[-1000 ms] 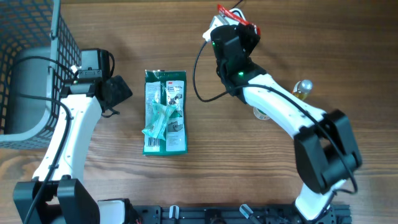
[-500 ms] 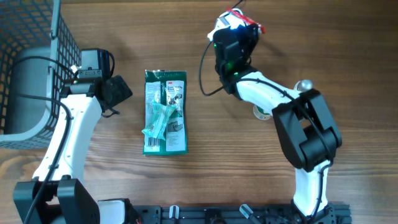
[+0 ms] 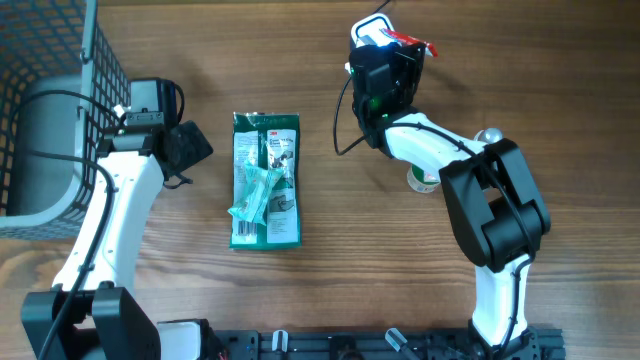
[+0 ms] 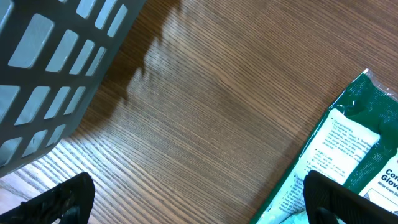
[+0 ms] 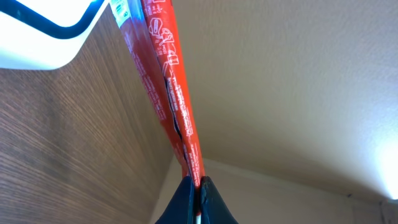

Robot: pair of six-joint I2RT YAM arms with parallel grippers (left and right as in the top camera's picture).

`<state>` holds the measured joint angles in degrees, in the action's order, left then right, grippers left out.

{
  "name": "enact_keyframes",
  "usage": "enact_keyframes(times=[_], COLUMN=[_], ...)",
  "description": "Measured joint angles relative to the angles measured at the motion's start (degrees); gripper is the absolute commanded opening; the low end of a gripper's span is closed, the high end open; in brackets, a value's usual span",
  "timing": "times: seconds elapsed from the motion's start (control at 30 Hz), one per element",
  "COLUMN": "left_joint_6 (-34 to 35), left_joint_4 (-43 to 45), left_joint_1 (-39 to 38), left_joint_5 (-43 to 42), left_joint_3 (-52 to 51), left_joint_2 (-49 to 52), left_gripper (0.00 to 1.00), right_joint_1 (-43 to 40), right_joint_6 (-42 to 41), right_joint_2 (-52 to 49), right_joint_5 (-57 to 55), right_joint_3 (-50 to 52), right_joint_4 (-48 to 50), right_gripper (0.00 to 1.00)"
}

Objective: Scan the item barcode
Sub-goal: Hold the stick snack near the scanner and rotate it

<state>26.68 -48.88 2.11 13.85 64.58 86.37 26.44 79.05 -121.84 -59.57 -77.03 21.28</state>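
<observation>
The right arm had folded inward. Its right tool pinched the red packet, which stood out beyond its tips; so slim a hold might let it twist. The left tool gaped wide, empty.

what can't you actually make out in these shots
Red packet: right wrist sees it nearly edge-on, so its print is unreadable; overhead, the right arm hides most of it.
Green package: overhead print too small; left wrist cuts it off at the right edge.
Round object: overhead, half under the right arm, unidentifiable.
</observation>
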Motion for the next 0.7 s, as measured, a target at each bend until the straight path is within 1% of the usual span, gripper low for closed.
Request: enact_keyframes(times=[0.27,0.43,0.5,0.6,0.7], left_joint_6=[0.0,0.0,0.0,0.0,0.0], left_joint_4=[0.0,0.0,0.0,0.0,0.0], left_joint_1=[0.0,0.0,0.0,0.0,0.0], left_joint_5=[0.0,0.0,0.0,0.0,0.0], left_joint_3=[0.0,0.0,0.0,0.0,0.0], left_joint_2=[0.0,0.0,0.0,0.0,0.0], left_gripper=[1.0,1.0,1.0,1.0,1.0], right_joint_1=[0.9,1.2,1.2,1.2,1.6], right_joint_6=[1.8,1.9,1.6,-0.2,-1.0], right_joint_2=[0.0,0.0,0.0,0.0,0.3], right_joint_5=[0.9,1.3,1.5,0.9,0.6], right_joint_3=[0.0,0.0,0.0,0.0,0.1], right_joint_4=[-5.5,-5.9,-4.6,0.6,1.3], right_gripper=[0.04,0.04,0.04,0.04,0.04])
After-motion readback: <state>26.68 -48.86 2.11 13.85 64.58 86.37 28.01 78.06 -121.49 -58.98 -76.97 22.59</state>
